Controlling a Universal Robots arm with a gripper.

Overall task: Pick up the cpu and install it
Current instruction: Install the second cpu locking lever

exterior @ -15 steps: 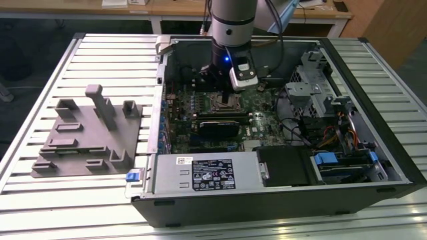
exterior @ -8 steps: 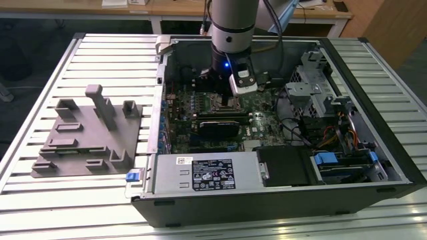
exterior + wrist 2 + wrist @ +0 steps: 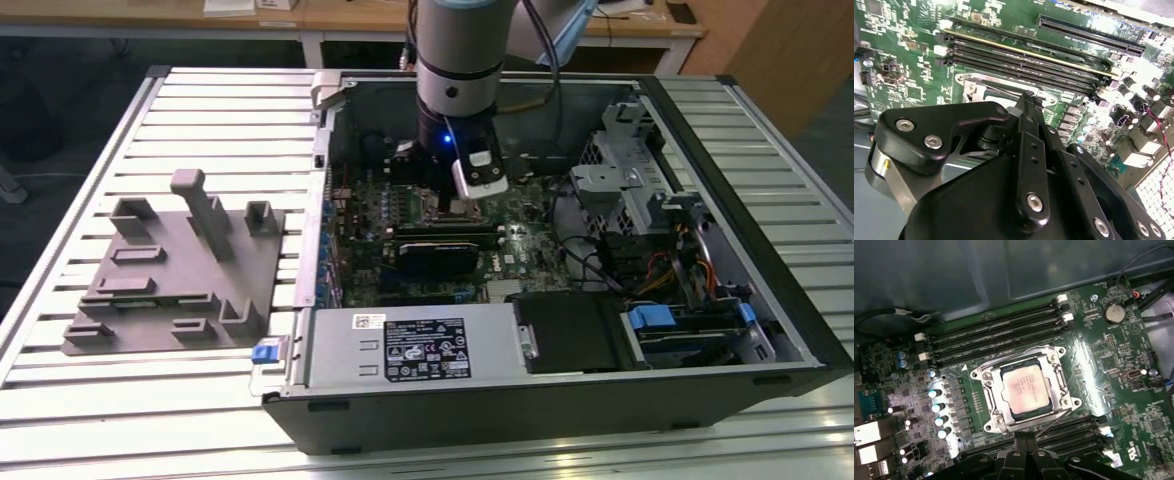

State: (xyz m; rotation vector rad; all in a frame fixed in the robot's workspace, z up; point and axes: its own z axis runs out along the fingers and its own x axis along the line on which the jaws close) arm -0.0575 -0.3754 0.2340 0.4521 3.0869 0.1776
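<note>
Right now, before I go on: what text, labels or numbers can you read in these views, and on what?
Nothing is legible enough to quote.
Large white label on the power supply: print too small to read.
Small white sticker on the same box: too small.
cpu top: faint markings, blurred.
Motherboard white markings: too small.
</note>
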